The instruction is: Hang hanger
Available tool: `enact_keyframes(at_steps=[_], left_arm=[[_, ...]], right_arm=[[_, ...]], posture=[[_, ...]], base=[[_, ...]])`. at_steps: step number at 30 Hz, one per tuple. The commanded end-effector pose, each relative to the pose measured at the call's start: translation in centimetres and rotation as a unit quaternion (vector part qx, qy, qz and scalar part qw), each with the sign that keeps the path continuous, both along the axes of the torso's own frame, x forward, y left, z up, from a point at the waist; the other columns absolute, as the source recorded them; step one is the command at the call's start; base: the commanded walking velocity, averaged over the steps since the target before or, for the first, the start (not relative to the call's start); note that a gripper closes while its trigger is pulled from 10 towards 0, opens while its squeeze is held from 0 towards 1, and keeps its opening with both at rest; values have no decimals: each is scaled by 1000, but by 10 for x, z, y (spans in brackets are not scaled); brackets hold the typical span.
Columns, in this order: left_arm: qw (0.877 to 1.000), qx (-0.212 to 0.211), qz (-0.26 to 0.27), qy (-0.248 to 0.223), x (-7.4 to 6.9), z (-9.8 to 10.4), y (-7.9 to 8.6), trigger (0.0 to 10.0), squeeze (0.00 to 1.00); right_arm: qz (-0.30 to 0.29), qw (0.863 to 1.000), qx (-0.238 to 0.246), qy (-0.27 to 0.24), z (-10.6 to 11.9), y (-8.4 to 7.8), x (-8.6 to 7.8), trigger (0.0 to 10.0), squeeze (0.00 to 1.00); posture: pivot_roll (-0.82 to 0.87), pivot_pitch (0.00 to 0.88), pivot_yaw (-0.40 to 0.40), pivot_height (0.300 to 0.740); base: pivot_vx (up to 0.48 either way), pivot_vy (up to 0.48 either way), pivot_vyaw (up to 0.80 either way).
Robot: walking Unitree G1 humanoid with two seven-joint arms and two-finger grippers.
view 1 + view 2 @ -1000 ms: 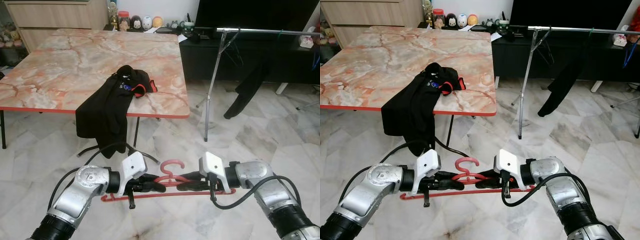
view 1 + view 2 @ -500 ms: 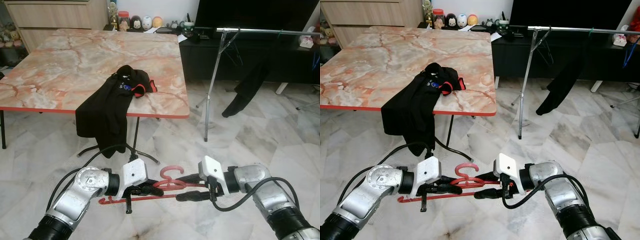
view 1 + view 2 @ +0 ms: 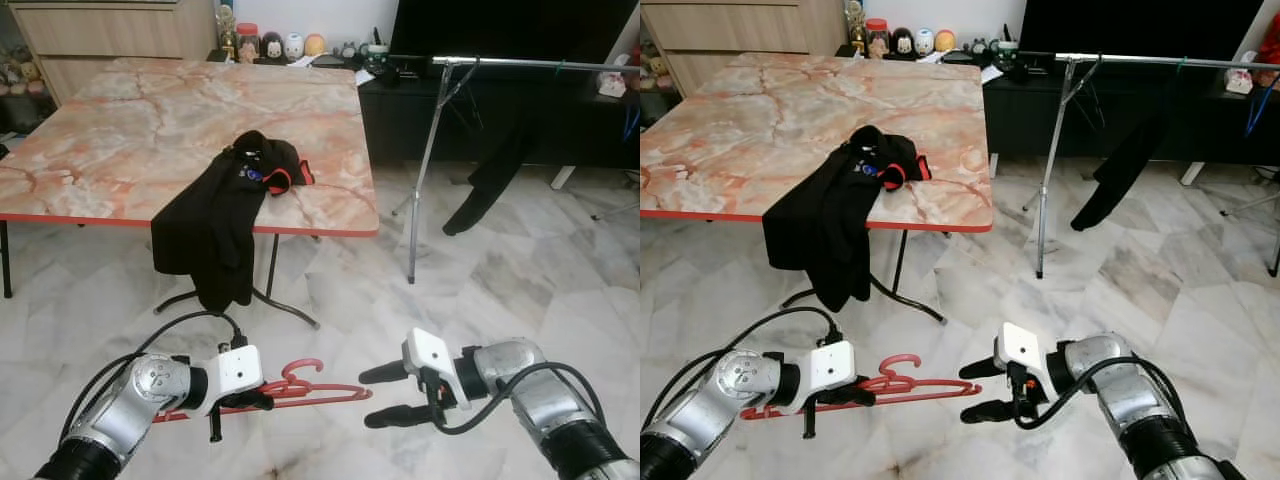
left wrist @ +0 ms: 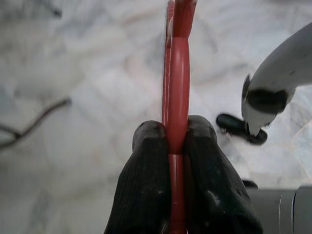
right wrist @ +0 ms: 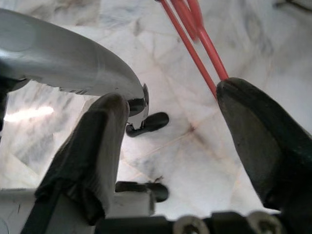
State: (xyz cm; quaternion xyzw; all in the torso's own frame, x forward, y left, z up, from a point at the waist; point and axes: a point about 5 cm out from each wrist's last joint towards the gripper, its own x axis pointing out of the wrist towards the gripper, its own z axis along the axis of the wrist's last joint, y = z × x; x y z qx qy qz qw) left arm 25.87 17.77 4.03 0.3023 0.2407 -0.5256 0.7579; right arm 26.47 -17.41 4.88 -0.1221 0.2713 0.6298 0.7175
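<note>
Your left gripper [image 3: 243,402] was clamped on the red hanger [image 3: 300,385], held high over the floor; your right gripper [image 3: 385,396] stood spread and empty beside its tip. Keep that pinch firm, hook up, while carrying it to the rail [image 3: 530,64]. No writing was readable

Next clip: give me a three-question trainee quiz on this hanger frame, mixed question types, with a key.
1. True or false: the right gripper is shut on the red hanger.
2. Multiple choice: where does the black garment lie? A) on the floor B) draped over the marble table edge C) on the metal rail
3. Fill in: the left gripper pinches the hanger between its two black ____.

Key: 1 false, its fingers are open and apart from the hanger; 2 B; 3 fingers.
</note>
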Motion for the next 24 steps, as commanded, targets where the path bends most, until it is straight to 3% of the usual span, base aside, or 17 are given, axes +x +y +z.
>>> enact_keyframes(at_steps=[1, 3, 4, 5, 8, 10, 11, 13, 16, 17, 18, 19, 20, 21, 23, 24], left_arm=[[999, 30, 24, 16, -10, -20, 13, 0, 0], [998, 42, 42, 18, -13, -28, 19, 118, 0], [994, 47, 96, 13, -18, -40, 27, 9333, 0], [991, 45, 127, 13, -21, -46, 31, 10000, 0], [983, 55, 176, 19, -30, -59, 40, 10000, 0], [974, 52, 220, 33, -42, -70, 45, 10000, 0], [964, 52, 257, 36, -49, -77, 49, 10000, 0], [941, 57, 332, 46, -60, -88, 58, 10000, 0], [897, 53, 435, 61, -75, -100, 70, 10000, 0], [897, 53, 435, 61, -75, -100, 70, 10000, 0], [882, 53, 464, 65, -79, -103, 74, 10000, 0], [845, 54, 527, 74, -89, -108, 82, 10000, 0], [832, 52, 547, 79, -92, -109, 84, 10000, 0], [810, 50, 578, 84, -96, -111, 87, 10000, 0], [787, 46, 608, 94, -101, -114, 88, 10000, 0], [783, 44, 612, 99, -102, -116, 86, 10000, 0]], right_arm=[[-21, 999, -6, 27, -17, -2, -10, 10000, 47], [-31, 999, -5, 42, -25, -2, -15, 10000, 0], [-69, 995, -12, 69, -44, -3, -26, 10000, 0], [-95, 993, -16, 74, -51, -4, -30, 10000, 0], [-161, 983, -29, 85, -67, -8, -37, 10000, 0], [-221, 970, -31, 91, -78, -11, -44, 10000, 0], [-267, 958, -43, 98, -86, -14, -48, 10000, 0], [-337, 934, -75, 89, -98, -20, -55, 10000, 0], [-444, 884, -111, 93, -112, -31, -68, 10000, 0], [-444, 884, -111, 93, -112, -31, -68, 10000, 0], [-471, 869, -119, 98, -115, -35, -71, 10000, 0], [-511, 841, -146, 99, -122, -40, -82, 10000, 0], [-521, 833, -157, 99, -124, -42, -85, 10000, 0], [-548, 813, -165, 104, -128, -44, -91, 10000, 0], [-591, 782, -168, 105, -131, -45, -95, 10000, 0], [-604, 772, -169, 101, -131, -45, -95, 10000, 0]], posture=[[29, 8, -78, 740], [29, 8, -78, 740], [36, 7, -79, 740], [38, 7, -79, 740], [39, 8, -79, 740], [36, 7, -78, 740], [34, 7, -78, 740], [33, 7, -79, 740], [34, 7, -78, 740], [34, 7, -78, 740], [35, 6, -77, 740], [37, 6, -76, 740], [37, 6, -76, 740], [36, 6, -75, 740], [32, 4, -71, 740], [28, 4, -67, 740]], base=[[0, 0, 0], [0, 0, 0], [0, 0, 0], [0, 0, 0], [0, 0, 0], [0, 0, 0], [0, 0, 0], [0, 0, 0], [0, 0, 0], [0, 0, 0], [0, 0, 0], [0, 0, 0], [0, 0, 0], [0, 0, 0], [0, 0, 0], [0, 0, 0]])
